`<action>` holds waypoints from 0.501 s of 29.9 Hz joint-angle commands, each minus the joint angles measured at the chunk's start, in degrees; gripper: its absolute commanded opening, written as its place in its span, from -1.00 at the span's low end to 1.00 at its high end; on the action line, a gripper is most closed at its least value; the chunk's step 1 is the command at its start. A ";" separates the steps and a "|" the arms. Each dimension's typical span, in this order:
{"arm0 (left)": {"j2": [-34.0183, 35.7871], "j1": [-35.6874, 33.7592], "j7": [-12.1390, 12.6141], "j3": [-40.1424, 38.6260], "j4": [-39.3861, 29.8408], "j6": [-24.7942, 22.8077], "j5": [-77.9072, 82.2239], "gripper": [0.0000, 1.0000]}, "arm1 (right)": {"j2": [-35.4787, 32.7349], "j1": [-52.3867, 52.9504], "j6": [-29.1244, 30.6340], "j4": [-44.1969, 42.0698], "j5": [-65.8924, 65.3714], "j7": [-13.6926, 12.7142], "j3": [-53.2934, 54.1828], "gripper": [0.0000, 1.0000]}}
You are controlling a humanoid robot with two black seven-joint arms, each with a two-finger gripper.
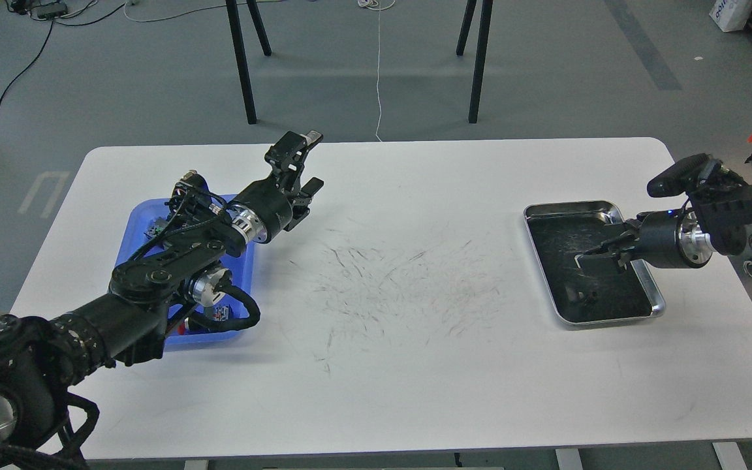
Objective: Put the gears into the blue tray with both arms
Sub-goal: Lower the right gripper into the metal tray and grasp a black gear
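Two arms at work | left gripper (pixel 303 164) jaws spread apart, empty, beyond blue tray (pixel 242 274) | right gripper (pixel 601 254) above steel tray (pixel 611 212), far from blue tray, jaws unclear | gears not discernible | risk: tiny gear may slip on carry.

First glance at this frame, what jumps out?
The big black left arm sweeps across the blue tray at the table's left, hiding most of it, with the left gripper open above the white table just beyond the tray. At the right, the right gripper hovers over the steel tray. Dark scuff marks cover the table's middle.
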 commanded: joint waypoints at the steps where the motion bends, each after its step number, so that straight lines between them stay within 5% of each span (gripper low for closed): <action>1: 0.01 0.09 0.00 0.17 0.00 0.00 0.00 0.99 | 0.17 2.15 0.02 -0.10 -5.56 0.01 -4.38 0.97; 15: -0.78 0.09 0.00 1.40 0.26 0.09 0.00 0.99 | 1.92 2.77 4.06 -0.80 -4.78 0.01 -9.66 0.97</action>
